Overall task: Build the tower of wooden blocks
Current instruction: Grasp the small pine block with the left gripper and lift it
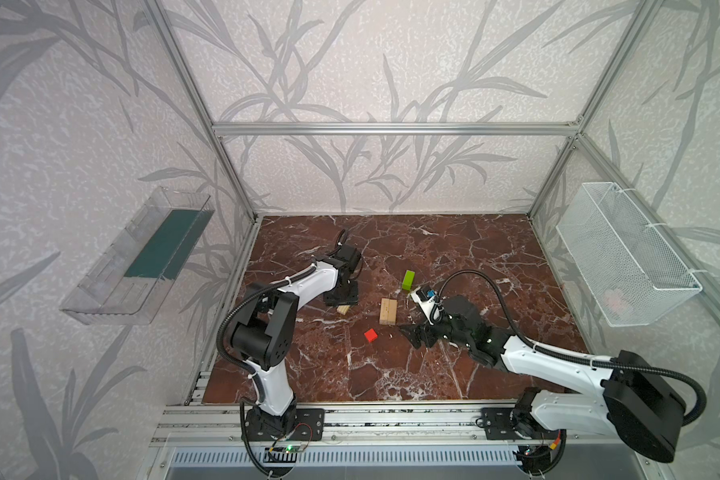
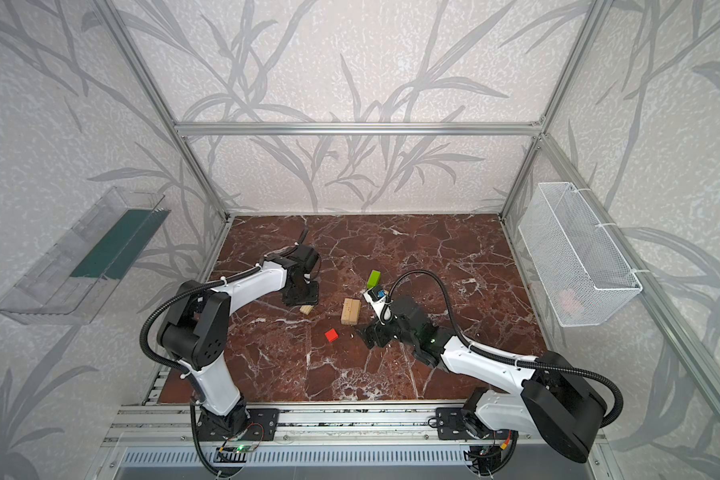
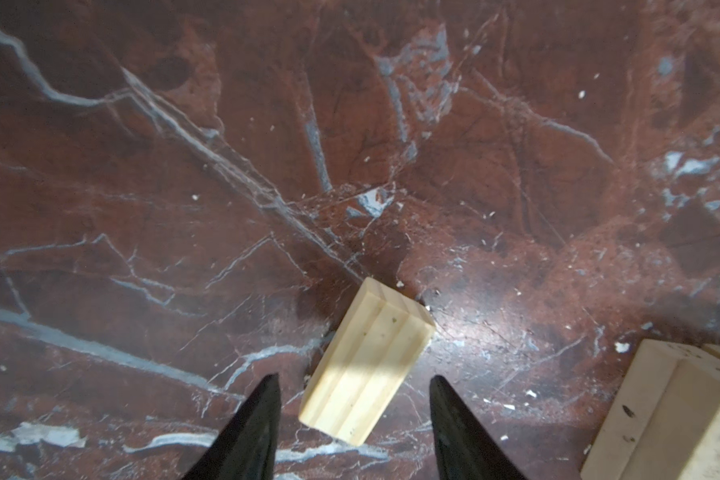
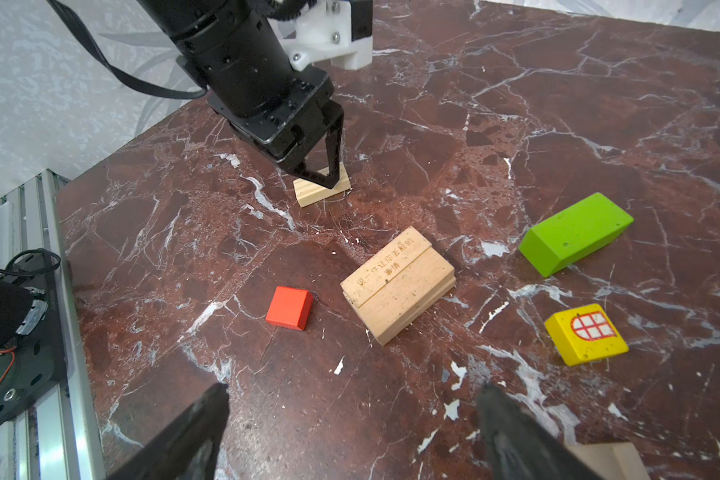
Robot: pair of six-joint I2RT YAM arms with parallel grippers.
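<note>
Pickup in hand, by the look of it. Small plain wood piece (image 3: 368, 361) flat on worktop (image 4: 516, 124), sitting skewed between fingers of left tool (image 3: 352, 377), gap showing on both sides. So open, gripping nothing yet. Right tool (image 4: 352, 388) also spread wide and empty, hovering over bare worktop near plank stack (image 4: 398, 284).

Tower so far: only pale planks in two layers, flat on worktop. Red cube (image 4: 289, 307) just beside stack, not touching. Lime-green bar (image 4: 574, 232) and yellow window block (image 4: 585, 334) near each other on stack's other side, both loose. Possibly one more wood block (image 4: 607, 459) beside right tool, but cropped at edge of wrist view, can't confirm.

For a clean grip:
- Rotate wrist first to square fingers with long sides of wood piece. Risk otherwise of pinching corners and twisting it.
- Centre along its length, drop tips almost to worktop, close gently, lift straight up.
- Keep right tool clear of stack during transfer.
- Set down flat and centred, release only once seated.
</note>
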